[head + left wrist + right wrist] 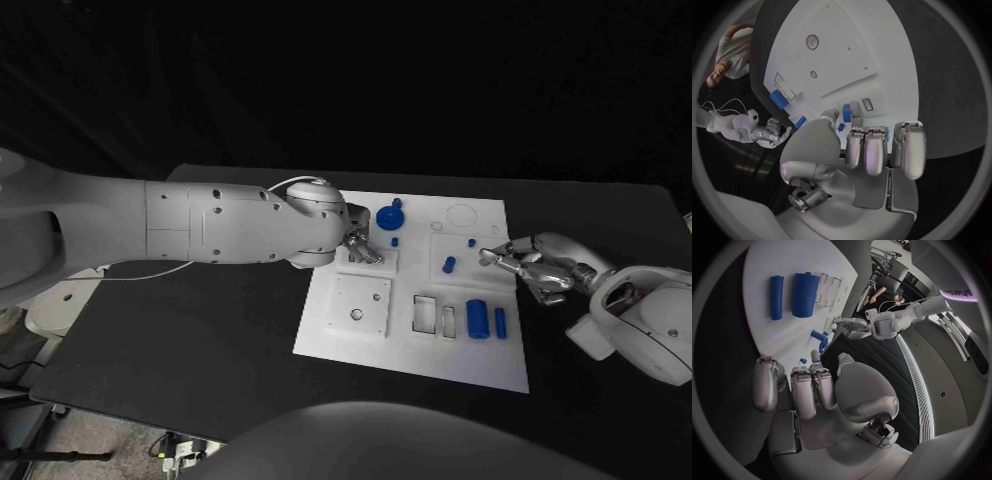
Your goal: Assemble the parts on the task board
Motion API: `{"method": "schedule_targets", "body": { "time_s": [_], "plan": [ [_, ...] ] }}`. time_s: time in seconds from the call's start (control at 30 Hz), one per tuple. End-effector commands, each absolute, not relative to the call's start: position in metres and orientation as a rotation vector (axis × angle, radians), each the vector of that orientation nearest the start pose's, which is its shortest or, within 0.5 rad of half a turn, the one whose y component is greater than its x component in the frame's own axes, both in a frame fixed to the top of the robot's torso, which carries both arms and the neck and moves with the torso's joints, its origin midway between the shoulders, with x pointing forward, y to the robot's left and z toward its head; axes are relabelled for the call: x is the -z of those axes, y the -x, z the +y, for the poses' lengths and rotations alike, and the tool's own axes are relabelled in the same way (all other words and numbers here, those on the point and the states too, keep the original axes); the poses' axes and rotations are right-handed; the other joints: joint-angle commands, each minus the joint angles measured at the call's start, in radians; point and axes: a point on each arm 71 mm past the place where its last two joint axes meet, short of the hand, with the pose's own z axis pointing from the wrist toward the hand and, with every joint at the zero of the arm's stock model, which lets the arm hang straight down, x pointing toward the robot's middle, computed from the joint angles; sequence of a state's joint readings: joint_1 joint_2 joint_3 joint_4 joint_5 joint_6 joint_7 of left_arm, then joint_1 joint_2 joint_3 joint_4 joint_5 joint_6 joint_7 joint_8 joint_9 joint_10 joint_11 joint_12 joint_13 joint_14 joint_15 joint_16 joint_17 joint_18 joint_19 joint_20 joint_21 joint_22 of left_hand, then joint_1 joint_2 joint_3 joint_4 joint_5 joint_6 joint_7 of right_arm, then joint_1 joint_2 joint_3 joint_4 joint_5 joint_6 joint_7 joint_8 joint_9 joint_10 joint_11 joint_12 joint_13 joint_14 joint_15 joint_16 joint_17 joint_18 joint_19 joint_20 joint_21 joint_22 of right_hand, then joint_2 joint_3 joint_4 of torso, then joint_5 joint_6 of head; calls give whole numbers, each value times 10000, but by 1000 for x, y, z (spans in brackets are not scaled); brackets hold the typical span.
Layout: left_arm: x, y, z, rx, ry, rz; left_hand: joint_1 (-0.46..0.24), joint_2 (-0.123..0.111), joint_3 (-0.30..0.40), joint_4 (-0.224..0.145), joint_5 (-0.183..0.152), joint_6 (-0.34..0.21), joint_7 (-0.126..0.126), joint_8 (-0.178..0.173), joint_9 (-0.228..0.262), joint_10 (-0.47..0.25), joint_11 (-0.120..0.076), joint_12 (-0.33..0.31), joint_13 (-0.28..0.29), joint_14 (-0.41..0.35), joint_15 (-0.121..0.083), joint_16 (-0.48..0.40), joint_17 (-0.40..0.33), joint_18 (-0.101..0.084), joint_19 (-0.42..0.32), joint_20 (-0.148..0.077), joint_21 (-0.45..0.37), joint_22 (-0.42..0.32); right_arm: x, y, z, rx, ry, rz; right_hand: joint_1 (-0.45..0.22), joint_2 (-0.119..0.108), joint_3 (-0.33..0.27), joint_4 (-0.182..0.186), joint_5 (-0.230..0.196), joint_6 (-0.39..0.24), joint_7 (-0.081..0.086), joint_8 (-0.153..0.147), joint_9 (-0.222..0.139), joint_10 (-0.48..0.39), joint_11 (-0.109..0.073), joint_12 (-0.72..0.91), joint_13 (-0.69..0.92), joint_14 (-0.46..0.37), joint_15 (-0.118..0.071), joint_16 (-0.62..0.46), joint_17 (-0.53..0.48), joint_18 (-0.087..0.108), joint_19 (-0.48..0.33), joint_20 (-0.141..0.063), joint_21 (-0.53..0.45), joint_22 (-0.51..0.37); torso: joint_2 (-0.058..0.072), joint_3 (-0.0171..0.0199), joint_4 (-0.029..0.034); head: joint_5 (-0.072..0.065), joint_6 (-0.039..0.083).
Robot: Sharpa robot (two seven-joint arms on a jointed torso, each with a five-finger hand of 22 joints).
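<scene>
Hidden: left silver hand (361, 248) covers the white task board's (490, 355) near-left top area; whether it holds a small blue piece is unclear.
Right silver hand (522, 262): fingers loosely apart, empty, at board's right edge.
Two blue cylinders (488, 321): lying lengthwise, side by side, lower right.
Blue knob (389, 215): upright, upper board.
</scene>
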State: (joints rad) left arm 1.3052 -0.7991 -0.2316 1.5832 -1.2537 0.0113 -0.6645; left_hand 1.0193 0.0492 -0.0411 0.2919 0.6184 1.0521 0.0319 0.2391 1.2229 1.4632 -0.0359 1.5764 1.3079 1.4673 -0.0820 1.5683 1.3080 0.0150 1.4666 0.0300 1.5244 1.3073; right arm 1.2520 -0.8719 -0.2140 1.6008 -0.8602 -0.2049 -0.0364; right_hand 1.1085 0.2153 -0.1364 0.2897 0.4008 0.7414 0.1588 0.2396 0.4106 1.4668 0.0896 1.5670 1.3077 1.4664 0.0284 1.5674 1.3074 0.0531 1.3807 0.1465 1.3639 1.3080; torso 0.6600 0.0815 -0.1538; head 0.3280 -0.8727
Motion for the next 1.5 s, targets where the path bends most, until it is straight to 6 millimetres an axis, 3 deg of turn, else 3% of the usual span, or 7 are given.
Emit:
{"method": "schedule_targets", "body": {
  "time_s": [0.03,0.27,0.6,0.73,1.03,1.3,1.5],
  "plan": [
    [232,-461,196,1763,356,22294,139,-8,77,-7,157,-54,-46,-47,6,1076,13,-56,2629,1035,37,25,2628,-25,745,57,-41,2471,230,-448,-193,-9743,-2635,20477,75,0,-14,-37,57,11,71,-8,-13,1040,52,38,2631,1044,98,34,2634,100,-62,15,-40,1791,4,1,4,-2,1],
    [232,-460,197,1958,603,22296,29,-58,21,16,131,-44,-29,-56,1,1076,21,-56,2629,1035,41,25,2628,-27,751,57,-33,2474,231,-449,-194,-9730,-2641,20489,75,0,-14,-37,57,11,71,-8,-13,1040,52,38,2631,1044,98,34,2634,100,-62,15,-40,1791,3,3,3,17,1],
    [232,-460,198,2033,664,22364,-628,-49,-374,20,-1212,-143,49,-158,-10,1076,85,-56,2629,1035,89,25,2628,-20,730,96,-66,2463,231,-448,-194,-9718,-2644,20518,75,0,-14,-37,57,11,71,-8,-13,1040,52,38,2631,1044,98,34,2634,100,-62,15,-40,1791,3,-1,2,11,1],
    [232,-459,199,2043,687,22348,-719,-10,-459,20,-1463,-188,71,-177,1,1076,104,-56,2629,1035,104,25,2628,-22,735,109,-57,2466,231,-448,-195,-9700,-2654,20538,75,0,-14,-37,57,11,71,-8,-13,1040,52,38,2631,1044,98,34,2634,100,-62,15,-40,1791,7,-3,1,13,1],
    [232,-459,201,2022,730,22325,-705,18,-465,10,-1467,-219,75,-182,13,1076,109,-56,2629,1035,108,25,2628,-22,736,114,-56,2466,232,-448,-195,-9678,-2663,20577,75,0,-14,-37,57,11,71,-8,-13,1040,52,38,2631,1044,98,34,2634,100,-62,15,-40,1791,5,1,1,13,1],
    [231,-459,202,2061,829,22232,-563,118,-455,13,-868,-283,70,-139,101,1076,110,-56,2629,1035,114,25,2628,-24,741,127,-49,2469,232,-448,-196,-9657,-2669,20617,81,-2,-16,-38,58,8,73,-11,-19,1040,53,38,2631,1044,99,34,2634,100,-65,16,-44,1790,2,-5,-4,27,1],
    [231,-459,203,2102,895,22214,-583,190,-448,18,-601,-287,64,-115,134,1076,105,-56,2629,1035,112,25,2628,-25,743,127,-44,2470,232,-448,-196,-9647,-2674,20639,84,-3,-17,-38,58,6,73,-12,-22,1040,53,38,2631,1044,100,34,2634,101,-66,17,-46,1790,4,0,2,27,1]
  ]
}}
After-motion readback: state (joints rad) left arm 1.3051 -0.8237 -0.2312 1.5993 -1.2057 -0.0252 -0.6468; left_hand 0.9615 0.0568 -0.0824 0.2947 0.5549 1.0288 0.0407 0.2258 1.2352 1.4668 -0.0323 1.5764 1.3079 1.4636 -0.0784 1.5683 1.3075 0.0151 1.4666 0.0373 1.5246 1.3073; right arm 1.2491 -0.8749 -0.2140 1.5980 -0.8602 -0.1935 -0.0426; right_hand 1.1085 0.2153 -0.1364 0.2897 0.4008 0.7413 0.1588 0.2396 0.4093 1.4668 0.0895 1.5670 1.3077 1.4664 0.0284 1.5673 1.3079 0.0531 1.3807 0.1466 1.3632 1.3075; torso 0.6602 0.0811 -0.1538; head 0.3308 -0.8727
